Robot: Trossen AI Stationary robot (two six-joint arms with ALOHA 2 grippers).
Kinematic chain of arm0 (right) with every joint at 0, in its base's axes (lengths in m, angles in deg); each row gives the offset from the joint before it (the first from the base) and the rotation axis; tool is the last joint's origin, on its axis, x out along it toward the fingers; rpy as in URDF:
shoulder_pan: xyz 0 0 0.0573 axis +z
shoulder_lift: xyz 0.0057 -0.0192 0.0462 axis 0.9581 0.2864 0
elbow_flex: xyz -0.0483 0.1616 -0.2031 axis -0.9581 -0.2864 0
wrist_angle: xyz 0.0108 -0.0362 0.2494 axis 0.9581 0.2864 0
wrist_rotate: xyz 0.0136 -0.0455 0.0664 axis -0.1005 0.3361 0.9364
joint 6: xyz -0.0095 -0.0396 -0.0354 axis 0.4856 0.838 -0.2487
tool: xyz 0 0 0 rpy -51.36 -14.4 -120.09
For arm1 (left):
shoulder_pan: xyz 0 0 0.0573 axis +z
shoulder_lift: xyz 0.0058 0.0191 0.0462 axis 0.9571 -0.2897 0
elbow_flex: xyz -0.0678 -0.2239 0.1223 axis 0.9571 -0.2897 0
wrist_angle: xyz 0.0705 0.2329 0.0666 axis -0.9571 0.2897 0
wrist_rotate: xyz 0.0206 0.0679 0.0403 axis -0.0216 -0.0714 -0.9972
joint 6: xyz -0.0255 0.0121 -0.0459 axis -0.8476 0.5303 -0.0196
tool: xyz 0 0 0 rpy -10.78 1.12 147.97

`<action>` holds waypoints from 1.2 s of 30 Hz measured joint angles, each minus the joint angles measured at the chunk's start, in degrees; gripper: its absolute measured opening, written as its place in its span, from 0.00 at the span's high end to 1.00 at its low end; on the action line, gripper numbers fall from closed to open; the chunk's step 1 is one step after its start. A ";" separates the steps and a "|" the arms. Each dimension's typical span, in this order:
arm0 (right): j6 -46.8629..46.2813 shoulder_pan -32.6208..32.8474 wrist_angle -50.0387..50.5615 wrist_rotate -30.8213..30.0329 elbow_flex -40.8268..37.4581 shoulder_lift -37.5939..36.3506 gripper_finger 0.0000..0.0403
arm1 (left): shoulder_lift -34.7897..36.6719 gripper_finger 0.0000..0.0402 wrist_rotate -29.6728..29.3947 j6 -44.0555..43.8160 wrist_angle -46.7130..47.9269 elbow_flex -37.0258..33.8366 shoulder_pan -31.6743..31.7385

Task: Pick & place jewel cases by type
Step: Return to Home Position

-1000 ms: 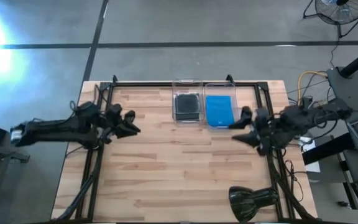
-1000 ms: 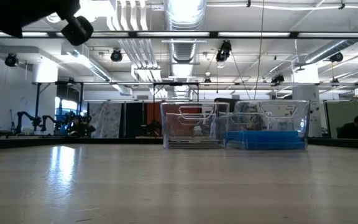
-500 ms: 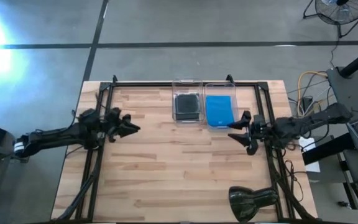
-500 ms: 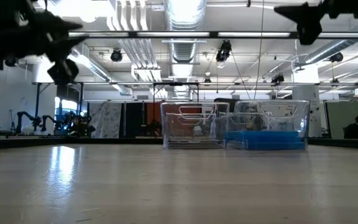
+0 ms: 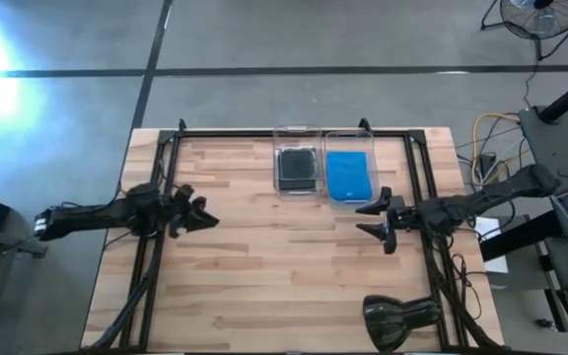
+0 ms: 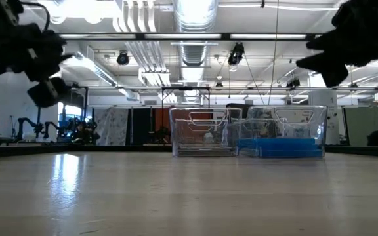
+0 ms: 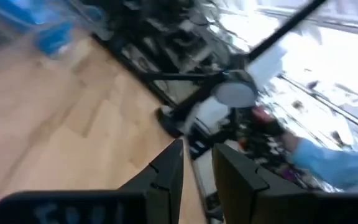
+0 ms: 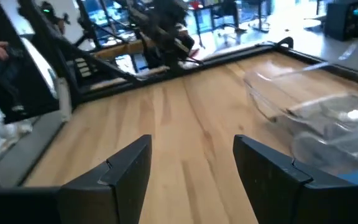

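Note:
Blue jewel cases [image 5: 349,176] lie stacked in the right clear bin [image 5: 367,133] at the table's far edge; in the low view this blue stack [image 6: 281,146] fills the bin's bottom. Black jewel cases [image 5: 297,167] lie in the left clear bin [image 5: 297,131] beside it. My left gripper [image 5: 201,212] hovers over the table's left part, open by a narrow gap [image 7: 197,171], holding nothing. My right gripper [image 5: 374,220] hovers just near of the blue bin, half open [image 8: 191,162] and empty. Both grippers are above the tabletop: left [image 6: 35,62], right [image 6: 340,49].
Black frame rails [image 5: 156,256] run along the table's left and right sides and far edge. A dark lamp head [image 5: 400,316] sits at the near right corner. Bare wood [image 5: 284,266] stretches between the arms and toward the near edge.
Both grippers have drawn toward the table's near edge and come down lower. The left one has barely shifted sideways; the right one has reached slightly further in from the right. The cases in the bins have stayed put.

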 joint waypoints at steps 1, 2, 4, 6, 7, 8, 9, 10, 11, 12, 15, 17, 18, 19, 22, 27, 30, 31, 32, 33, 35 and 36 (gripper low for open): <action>0.02 -0.10 -0.54 -0.20 -0.90 -0.14 0.45 | 1.38 0.83 -0.03 0.01 0.06 0.00 -0.99; 0.02 -0.10 -0.70 -0.20 -2.07 -0.71 0.45 | 2.56 0.83 -0.03 -0.02 1.47 0.00 -1.81; 0.03 -0.08 -0.37 -0.10 -4.94 -1.95 0.45 | 5.44 0.83 -0.01 -0.04 1.67 0.00 -2.92; -0.07 -0.10 1.51 -0.16 -7.28 -2.81 0.45 | 8.60 0.83 -0.04 -0.01 1.80 -0.02 -3.34; 0.01 -0.10 5.69 -0.23 -7.25 -3.34 0.45 | 9.75 0.83 0.08 -0.03 1.04 -0.02 -3.35; 0.03 -0.10 9.39 -0.01 -7.18 -4.04 0.45 | 10.28 0.83 -0.09 0.02 0.96 -0.02 -3.32; 0.32 -0.13 12.28 0.13 -7.27 -4.99 0.45 | 10.19 0.83 -0.06 -0.07 1.70 -0.02 -3.18; 0.42 -0.19 11.37 0.33 -7.15 -5.29 0.45 | 10.24 0.83 -0.03 -0.08 0.47 -0.03 -3.17; 0.42 -0.23 10.80 0.40 -7.19 -5.61 0.45 | 10.24 0.83 -0.08 -0.04 -0.49 -0.04 -3.14; 0.40 -0.21 10.41 0.66 -7.19 -6.85 0.45 | 10.22 0.83 -0.19 -0.03 -0.13 -0.04 -3.16; 0.39 -0.25 10.52 0.97 -7.24 -12.53 0.45 | 10.24 0.83 -0.12 -0.05 1.06 -0.07 -3.19; 0.41 -0.32 11.64 0.98 -7.25 -17.13 0.45 | 10.24 0.83 -0.15 -0.06 0.92 -0.07 -3.22; 0.42 -0.59 11.82 1.04 -7.25 -19.19 0.45 | 10.24 0.83 -0.15 -0.06 0.95 -0.07 -3.22; 0.38 -1.05 11.86 1.35 -7.25 -21.00 0.45 | 10.24 0.83 -0.15 -0.04 0.81 -0.07 -3.22; 0.17 -4.51 12.00 1.91 -7.25 -25.17 0.45 | 10.24 0.83 -0.17 -0.06 1.29 -0.09 -3.22; 0.15 -15.76 11.85 1.73 -7.25 -31.24 0.45 | 10.24 0.83 -0.15 -0.05 1.23 -0.11 -3.22; -0.01 -19.53 10.46 0.40 -7.26 -31.20 0.45 | 10.24 0.83 -0.16 -0.04 1.22 -0.13 -3.23; -0.02 -19.69 10.22 -0.53 -7.25 -31.20 0.45 | 10.24 0.83 -0.15 -0.06 1.23 -0.13 -3.30; -0.02 -19.66 10.30 -1.06 -7.25 -31.23 0.45 | 10.24 0.83 -0.16 -0.06 1.25 -0.13 -3.43; 0.00 -19.47 10.32 -1.63 -7.25 -31.23 0.45 | 10.24 0.83 -0.15 -0.06 1.27 -0.13 -3.53; 0.00 -18.78 10.50 -1.62 -7.25 -31.20 0.45 | 10.24 0.83 -0.17 -0.05 1.26 -0.15 -3.69; 0.00 -18.45 10.46 -1.61 -7.25 -31.20 0.45 | 10.24 0.83 -0.15 -0.05 1.27 -0.15 -3.77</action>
